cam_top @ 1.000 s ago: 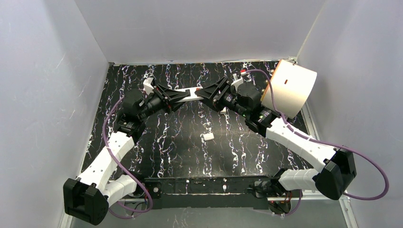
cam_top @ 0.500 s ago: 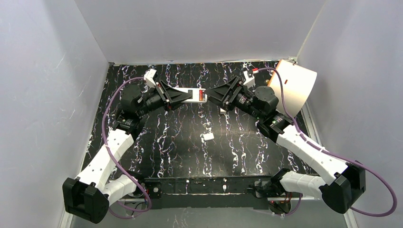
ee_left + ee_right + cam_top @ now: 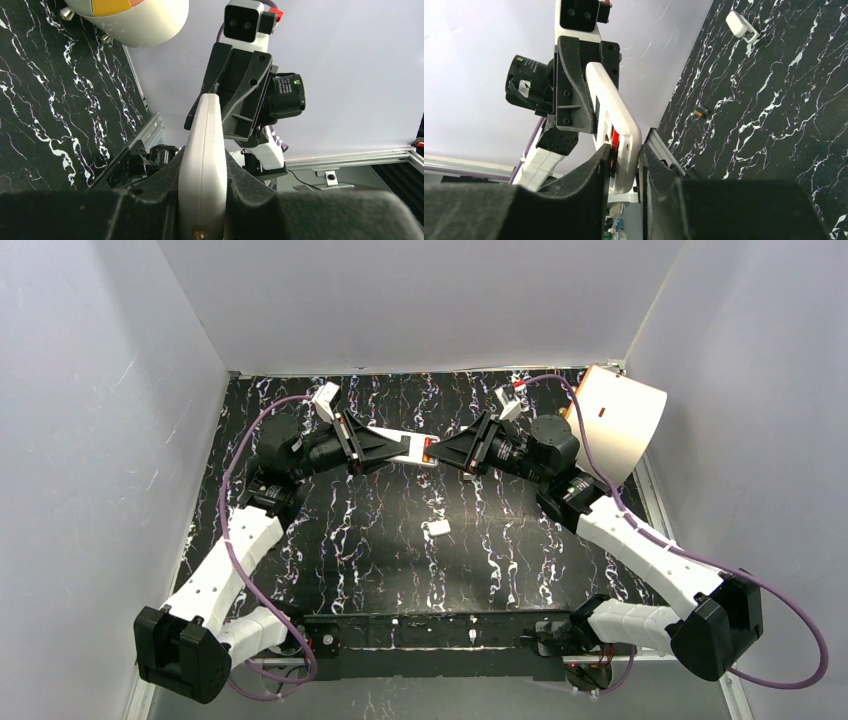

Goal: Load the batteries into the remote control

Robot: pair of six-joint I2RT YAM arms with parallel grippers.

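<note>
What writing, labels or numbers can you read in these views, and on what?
No text is readable.
Motor label, left wrist view: print too small.
Motor sticker, right wrist view: blurred.
Remote control: no lettering shows.

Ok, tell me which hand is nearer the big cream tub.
Right. The right hand grips the remote at its tub-side end; left hand clamps the other end, farther off from the tub.

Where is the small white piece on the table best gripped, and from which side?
Grip the small white piece across its narrow width, on its two long edges, coming straight down from above. It seems to lie flat and alone on the table.
</note>
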